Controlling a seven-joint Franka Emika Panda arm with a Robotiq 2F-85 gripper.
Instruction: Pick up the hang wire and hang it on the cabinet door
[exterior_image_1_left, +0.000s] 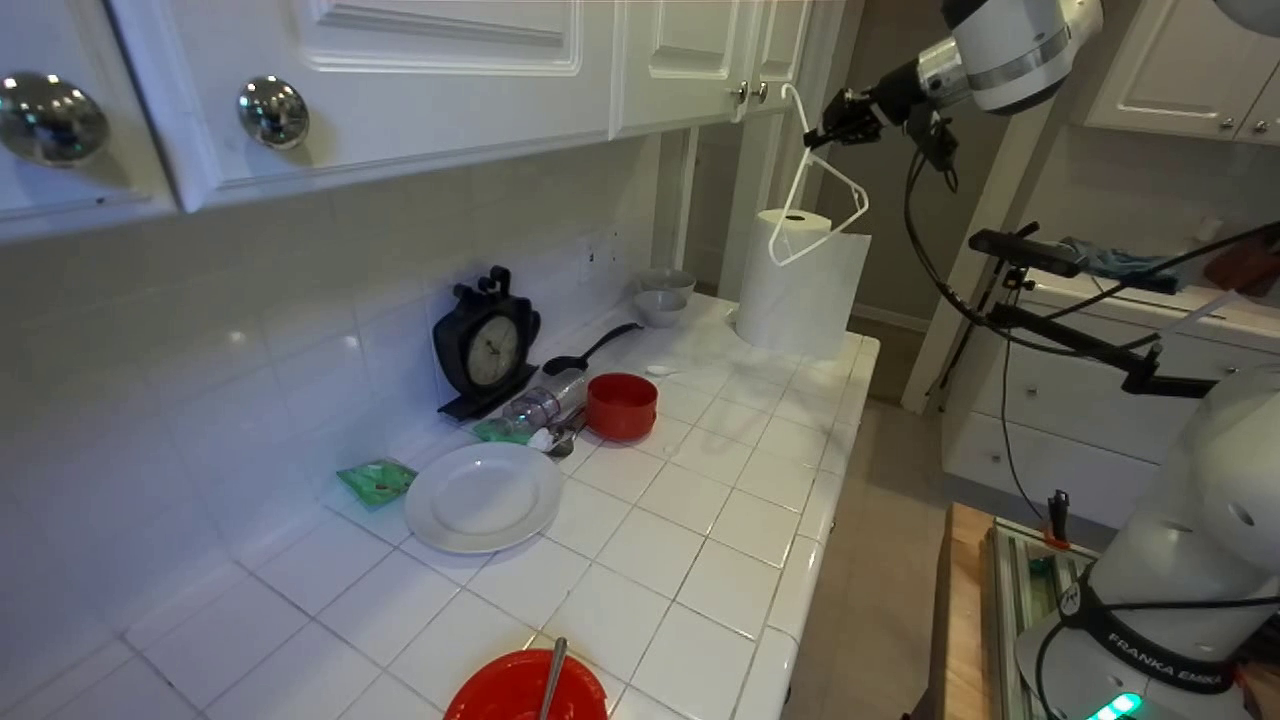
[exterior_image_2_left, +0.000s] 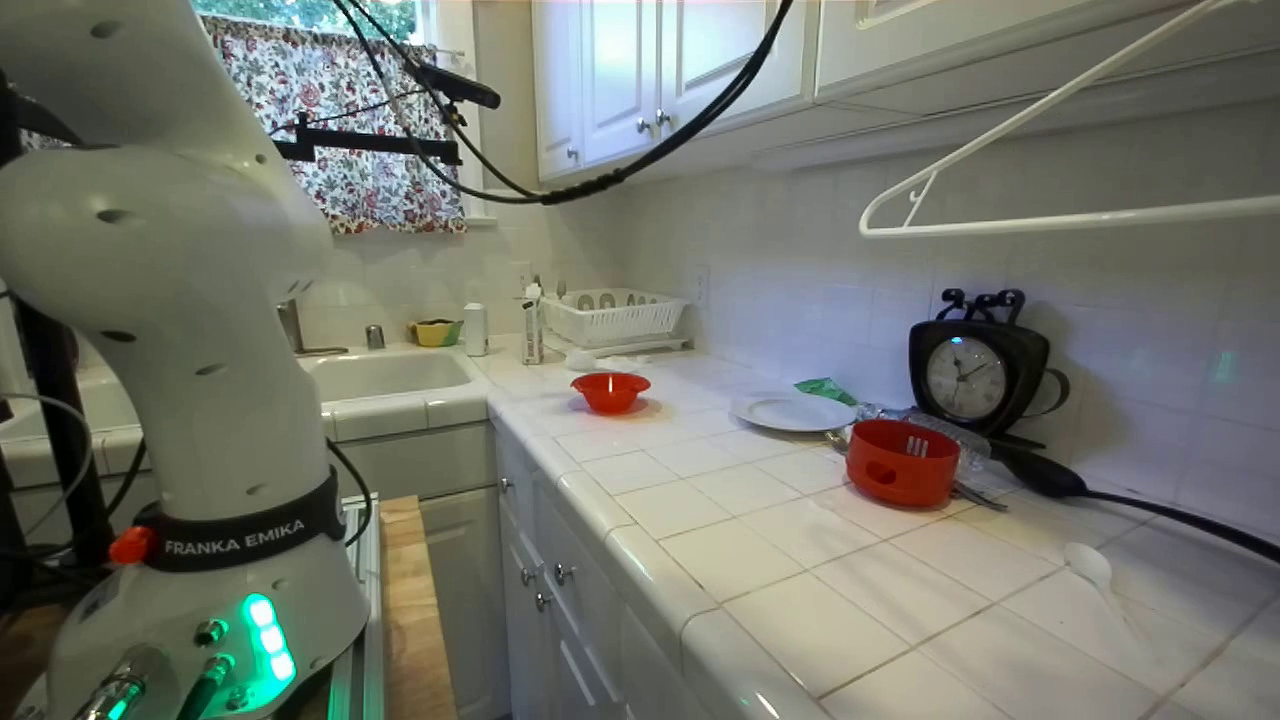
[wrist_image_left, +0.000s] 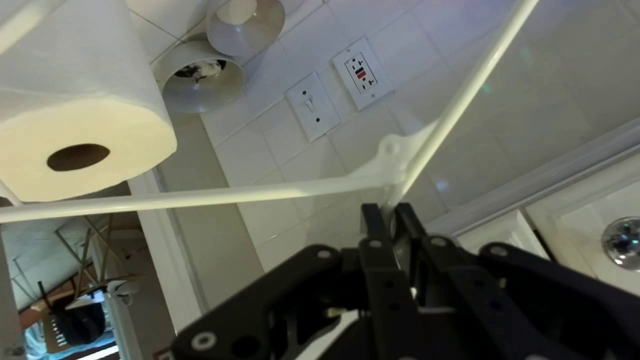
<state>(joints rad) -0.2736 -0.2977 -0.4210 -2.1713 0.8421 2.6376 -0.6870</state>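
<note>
A white-tiled bench (exterior_image_1_left: 740, 470) runs below white cabinets (exterior_image_1_left: 450, 100), against a pale tiled wall (exterior_image_1_left: 300, 285). In an exterior view, a sink (exterior_image_2_left: 390, 412) and a flowered curtain (exterior_image_2_left: 340, 120) take up the far left.

The white hanger (wrist_image_left: 300, 189) is up in the air, higher than the bench, and tilted. The gripper (wrist_image_left: 389, 214) is closed on its neck, fingers pressed in from both sides, so the hook stands above the grip and the triangular frame below. The hook's tip is near the far knobs (exterior_image_1_left: 741, 93); whether it touches a door is hard to judge from there.

Counted: one hanger, one white plate (exterior_image_1_left: 484, 498), one black ladle (exterior_image_1_left: 567, 365), one white spoon (exterior_image_2_left: 1090, 563), one black-cased dial (exterior_image_2_left: 965, 378), and two red bowls, a straight-sided bowl (exterior_image_2_left: 905, 468) and a flared bowl (exterior_image_2_left: 611, 390), well apart. In an exterior view, one paper roll (exterior_image_1_left: 795, 290) stands far right, with two small bowls (exterior_image_1_left: 661, 308) to its left.
</note>
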